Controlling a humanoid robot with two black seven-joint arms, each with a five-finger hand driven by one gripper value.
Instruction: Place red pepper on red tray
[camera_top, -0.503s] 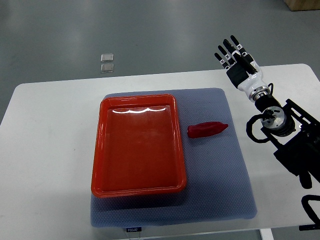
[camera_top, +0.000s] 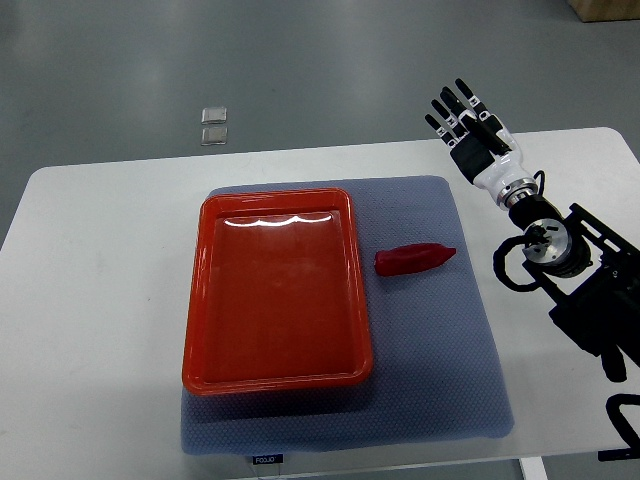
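A red pepper (camera_top: 412, 259) lies on its side on the blue-grey mat (camera_top: 430, 350), just right of the red tray (camera_top: 200, 300). The tray holds nothing. My right hand (camera_top: 462, 122) hovers over the table's far edge, up and to the right of the pepper and well apart from it. Its fingers are spread straight and hold nothing. The right arm comes in from the lower right. No left arm shows.
The mat lies on a white table (camera_top: 90, 300) and the tray covers its left half. Two small clear squares (camera_top: 213, 126) sit on the grey floor beyond the table. A brown box corner (camera_top: 605, 8) shows at top right.
My right hand has shifted slightly down and to the left. Pepper and tray have not moved.
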